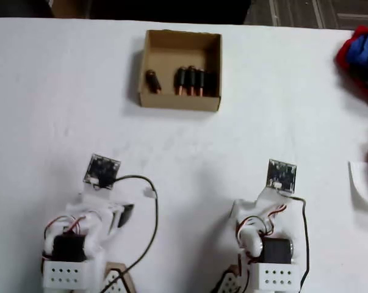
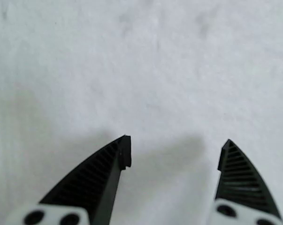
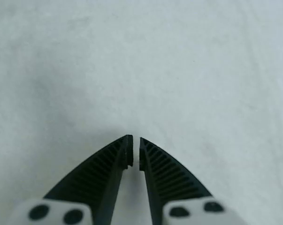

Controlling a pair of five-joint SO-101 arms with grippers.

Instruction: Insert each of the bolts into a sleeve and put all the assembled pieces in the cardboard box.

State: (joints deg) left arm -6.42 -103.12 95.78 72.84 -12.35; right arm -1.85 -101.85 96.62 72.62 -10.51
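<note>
Left fingers (image 2: 103, 173) apart, right fingers (image 3: 108, 168) together

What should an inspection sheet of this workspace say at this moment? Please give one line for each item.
Surface: white table cover, lightly creased.
Job's things: cardboard box at the far middle of the table; at least four dark pieces with copper-coloured ends lie inside, one apart from the row.
Clutter: red and blue bundle and a white object at the table edge on the right arm's side.
Grippers: left gripper open, holding nothing; right gripper shut, holding nothing; both above the cover.
Cables: black cable loops on the table beside the left arm; a second cable runs beside the right arm.
Surroundings: dark floor beyond the far edge.
</note>
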